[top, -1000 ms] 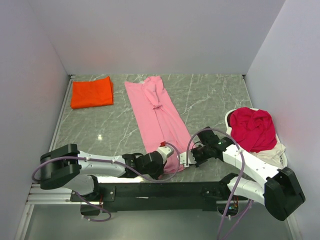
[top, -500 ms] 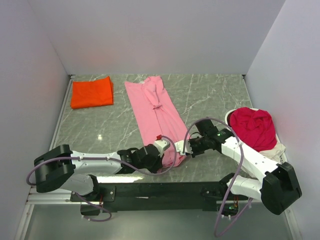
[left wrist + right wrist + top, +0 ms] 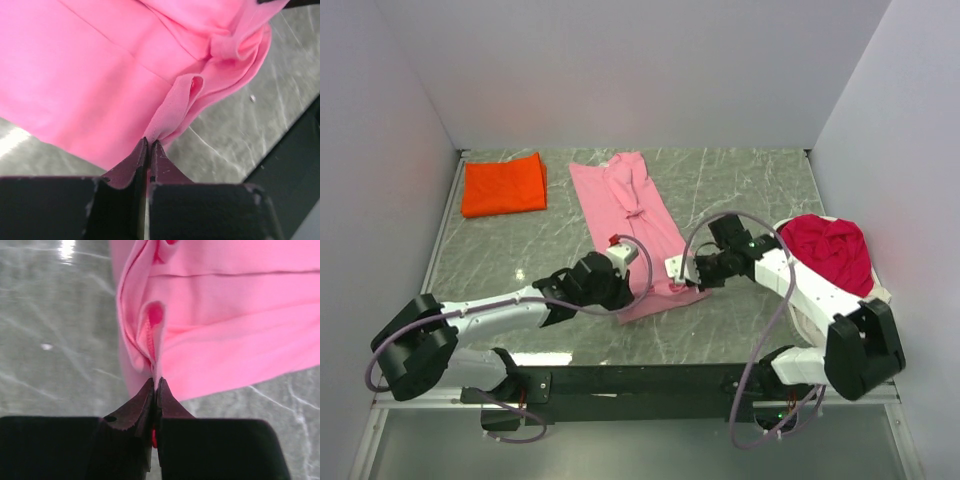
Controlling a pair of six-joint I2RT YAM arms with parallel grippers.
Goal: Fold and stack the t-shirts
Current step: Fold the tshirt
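Note:
A light pink t-shirt [image 3: 630,200] lies as a long strip down the middle of the table. Its near end is lifted and doubled back over itself. My left gripper [image 3: 628,262] is shut on the left corner of that raised hem, and the left wrist view shows pink cloth [image 3: 90,65] pinched at the tips [image 3: 149,142]. My right gripper [image 3: 678,270] is shut on the right corner, with the cloth [image 3: 235,315] bunched into folds at its tips [image 3: 156,381]. An orange-red t-shirt [image 3: 503,186], folded square, lies at the far left.
A crumpled crimson t-shirt [image 3: 828,255] sits on a cream one [image 3: 882,300] at the right edge, close behind my right arm. White walls [image 3: 380,200] close in the grey marbled table [image 3: 740,190] on three sides. A black rail [image 3: 650,382] runs along the near edge.
Both grippers have moved away from the near edge toward the far side, carrying the pink t-shirt's near hem up and over the part behind it. The strip now looks shorter.

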